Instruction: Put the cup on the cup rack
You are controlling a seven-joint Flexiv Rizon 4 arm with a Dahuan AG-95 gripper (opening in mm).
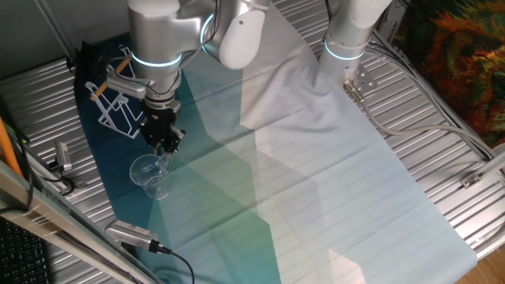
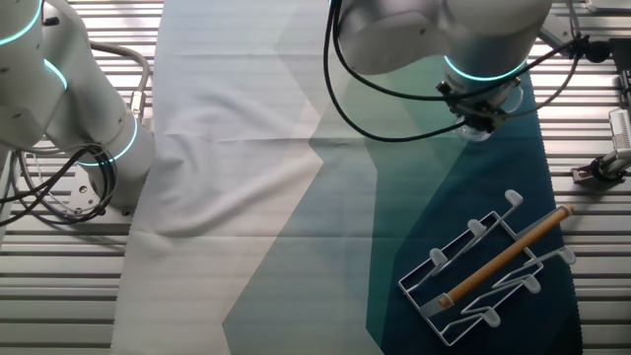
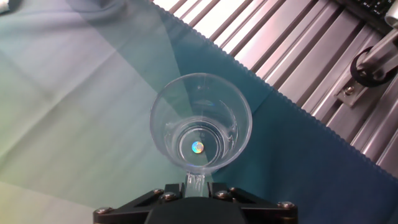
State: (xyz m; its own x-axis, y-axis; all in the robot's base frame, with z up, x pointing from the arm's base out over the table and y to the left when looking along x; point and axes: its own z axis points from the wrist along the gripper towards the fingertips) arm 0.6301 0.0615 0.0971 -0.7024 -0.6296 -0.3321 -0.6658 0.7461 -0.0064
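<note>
The clear glass cup [image 3: 200,124] stands upright on the teal cloth, seen from above in the hand view. Its side handle [image 3: 195,181] sits between my gripper's [image 3: 195,186] two black fingers, which press on it from both sides. From one fixed view the gripper [image 1: 163,147] is just above and behind the cup [image 1: 150,175]. The white wire cup rack [image 1: 118,104] with its wooden rod lies a short way behind the gripper. In the other fixed view the rack [image 2: 493,266] is at the lower right, and the cup [image 2: 480,130] is mostly hidden under the arm.
A second white arm [image 1: 349,35] stands at the far side of the cloth. A metal connector with a cable [image 1: 130,233] lies off the cloth's near edge. Another fitting [image 3: 372,62] sits on the slatted table beside the cup. The pale part of the cloth [image 2: 227,128] is wrinkled.
</note>
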